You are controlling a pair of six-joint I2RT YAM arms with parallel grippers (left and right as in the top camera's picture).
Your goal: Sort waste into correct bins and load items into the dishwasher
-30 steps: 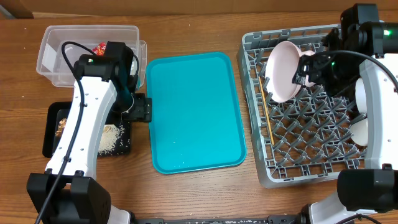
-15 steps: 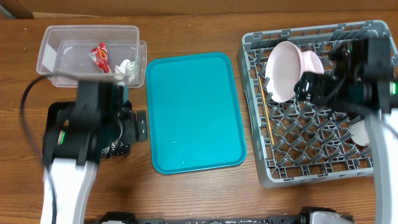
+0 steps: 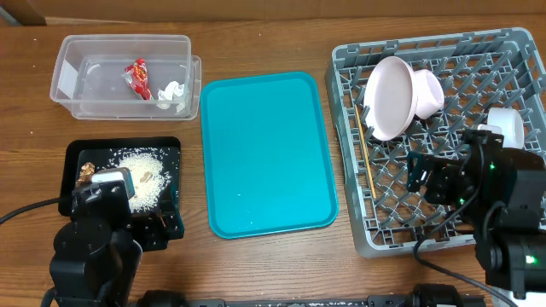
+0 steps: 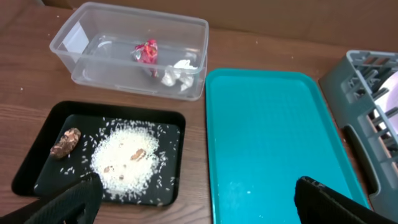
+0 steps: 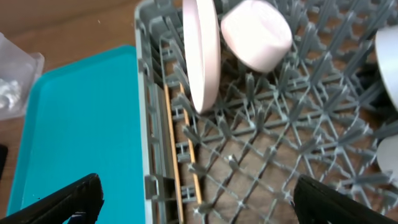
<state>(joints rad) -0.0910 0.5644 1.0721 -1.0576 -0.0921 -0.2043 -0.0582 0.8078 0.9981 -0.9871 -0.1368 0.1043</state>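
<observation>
**Both jaws open wide, nothing held**

Our left jaws stand spread and empty at the lower edge of the left wrist view, over the near side of the black tray point(image 4: 50, 171), where the rice point(image 4: 124, 162) and a brown scrap point(image 4: 65, 142) lie. In the upper left, the clear tub point(image 4: 124, 78) holds the red wrapper point(image 4: 147, 51) and the tissue point(image 4: 177, 71). Our right jaws gape empty over the dish rack point(image 5: 149, 130), where the plate point(image 5: 200, 56) stands on edge beside a bowl point(image 5: 256, 32), with the chopsticks point(image 3: 367, 162) along its left wall. The teal tray point(image 4: 273, 143) lies mid-tabletop point(image 3: 273, 34).

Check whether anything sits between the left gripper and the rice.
Nothing visible does. The open left gripper sits at the black tray's near edge, and the rice lies uncovered inside it.
</observation>
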